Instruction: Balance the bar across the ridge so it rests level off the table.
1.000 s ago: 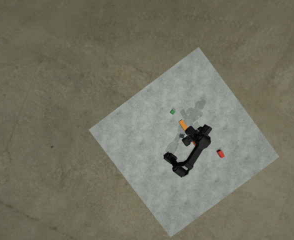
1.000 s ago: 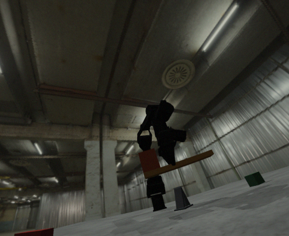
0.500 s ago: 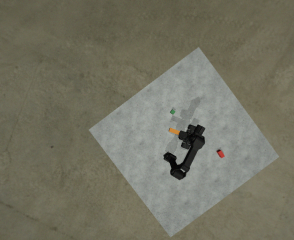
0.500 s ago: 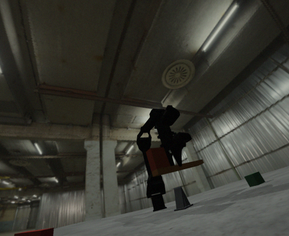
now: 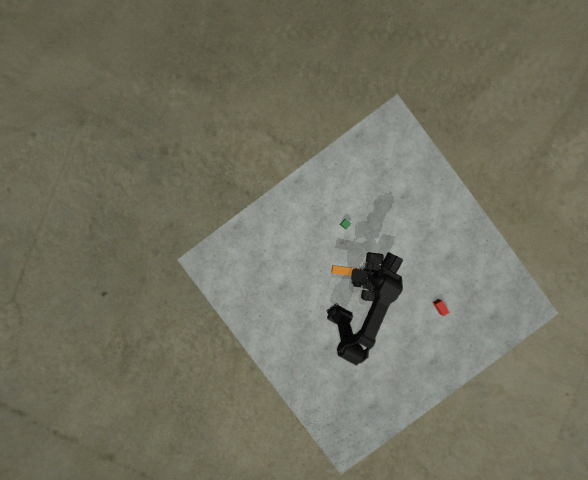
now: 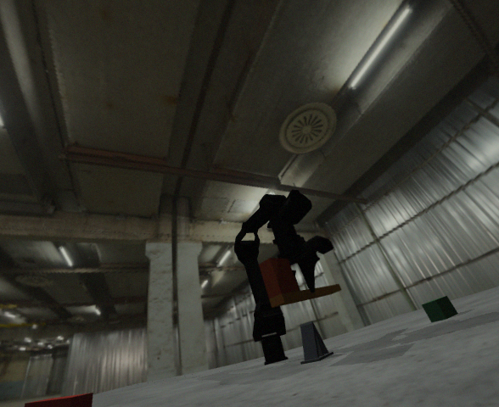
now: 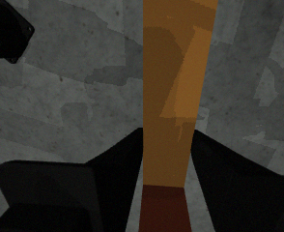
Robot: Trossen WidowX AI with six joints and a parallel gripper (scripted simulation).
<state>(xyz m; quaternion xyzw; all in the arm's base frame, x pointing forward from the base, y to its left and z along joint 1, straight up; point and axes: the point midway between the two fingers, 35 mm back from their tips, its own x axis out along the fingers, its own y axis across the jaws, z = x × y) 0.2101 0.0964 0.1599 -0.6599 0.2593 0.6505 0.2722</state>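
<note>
An orange bar (image 5: pixel 341 270) (image 6: pixel 305 295) (image 7: pixel 171 92) is held in the air, with a red block (image 6: pixel 278 279) (image 7: pixel 164 213) standing on one end. My gripper (image 6: pixel 311 290) (image 7: pixel 166 133) is shut on the bar, its fingers on the two long sides, between the red block and the bar's far end. The grey wedge-shaped ridge (image 6: pixel 313 343) stands on the table below the bar, with a visible gap between them in the exterior view. The ridge is not visible in the top view or the wrist view. The arm hides the red block in the top view.
A green cube (image 5: pixel 345 223) (image 6: pixel 439 309) lies on the table (image 5: pixel 403 155) beyond the bar. A loose red block (image 5: pixel 441 307) (image 6: pixel 63 400) lies on the other side of the arm. The arm's black base (image 5: pixel 339 314) (image 6: pixel 274 348) stands near the ridge.
</note>
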